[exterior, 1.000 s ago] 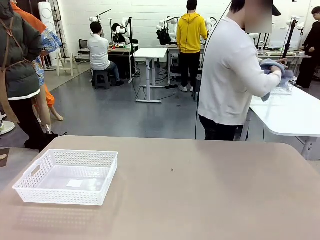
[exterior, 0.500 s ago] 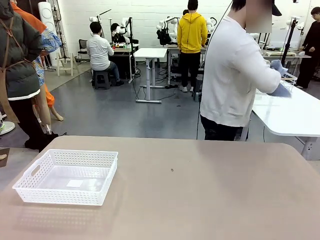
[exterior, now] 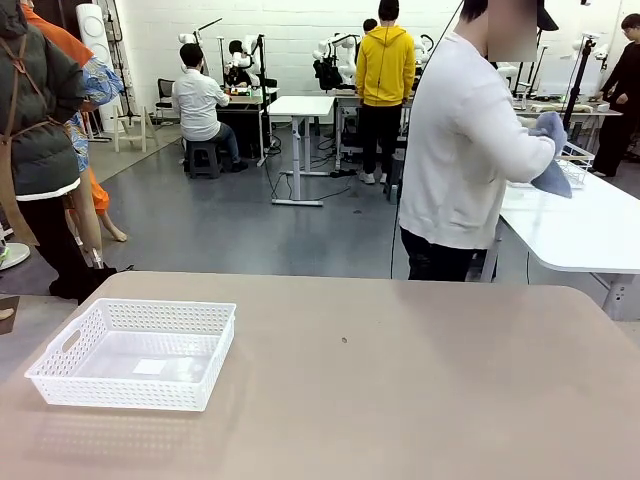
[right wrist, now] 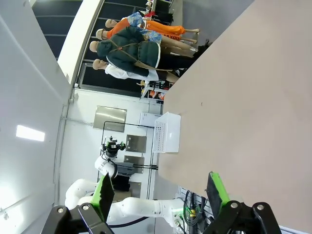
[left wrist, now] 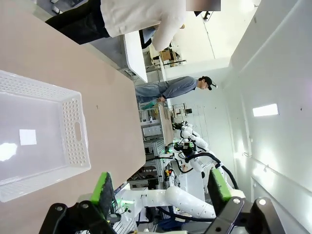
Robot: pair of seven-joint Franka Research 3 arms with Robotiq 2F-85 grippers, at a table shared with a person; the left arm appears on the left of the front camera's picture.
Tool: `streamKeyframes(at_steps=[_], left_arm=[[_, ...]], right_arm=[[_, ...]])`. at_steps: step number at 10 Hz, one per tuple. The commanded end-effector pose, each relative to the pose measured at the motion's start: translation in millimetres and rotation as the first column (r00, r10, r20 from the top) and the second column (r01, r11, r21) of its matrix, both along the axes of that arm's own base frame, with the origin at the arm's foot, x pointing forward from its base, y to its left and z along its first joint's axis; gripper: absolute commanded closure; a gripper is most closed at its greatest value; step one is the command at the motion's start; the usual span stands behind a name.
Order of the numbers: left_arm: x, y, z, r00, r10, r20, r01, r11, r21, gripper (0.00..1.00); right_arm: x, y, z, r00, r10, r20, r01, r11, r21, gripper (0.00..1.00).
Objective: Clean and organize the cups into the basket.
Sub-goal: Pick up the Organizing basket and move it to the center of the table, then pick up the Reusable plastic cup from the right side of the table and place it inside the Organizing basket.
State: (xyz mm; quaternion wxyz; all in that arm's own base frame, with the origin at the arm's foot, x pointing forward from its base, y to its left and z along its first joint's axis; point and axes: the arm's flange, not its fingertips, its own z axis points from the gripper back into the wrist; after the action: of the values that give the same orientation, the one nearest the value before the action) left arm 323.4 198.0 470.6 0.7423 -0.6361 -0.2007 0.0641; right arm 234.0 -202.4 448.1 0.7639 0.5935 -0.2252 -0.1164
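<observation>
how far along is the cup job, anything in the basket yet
Nothing looks done: the basket sits empty on the table. In hand: the person holds a blue cloth at a white table; the left tool and right tool are open, holding nothing. Left: every cup has yet to go in.
</observation>
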Motion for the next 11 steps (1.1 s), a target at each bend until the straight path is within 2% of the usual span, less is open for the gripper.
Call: streamKeyframes(at_steps=[1,11], left_arm=[[-0.3,1.3,2.5,1.000,-0.001,0.013,0.001,1.000,-0.010,0.00],[-0.3,1.3,2.5,1.000,-0.001,0.013,0.001,1.000,-0.010,0.00]], right_arm=[[3.5,-1.3,1.7,1.000,-0.005,0.016,0.005,1.000,0.009,0.00],[3.5,-1.3,1.7,1.000,-0.005,0.016,0.005,1.000,0.009,0.00]])
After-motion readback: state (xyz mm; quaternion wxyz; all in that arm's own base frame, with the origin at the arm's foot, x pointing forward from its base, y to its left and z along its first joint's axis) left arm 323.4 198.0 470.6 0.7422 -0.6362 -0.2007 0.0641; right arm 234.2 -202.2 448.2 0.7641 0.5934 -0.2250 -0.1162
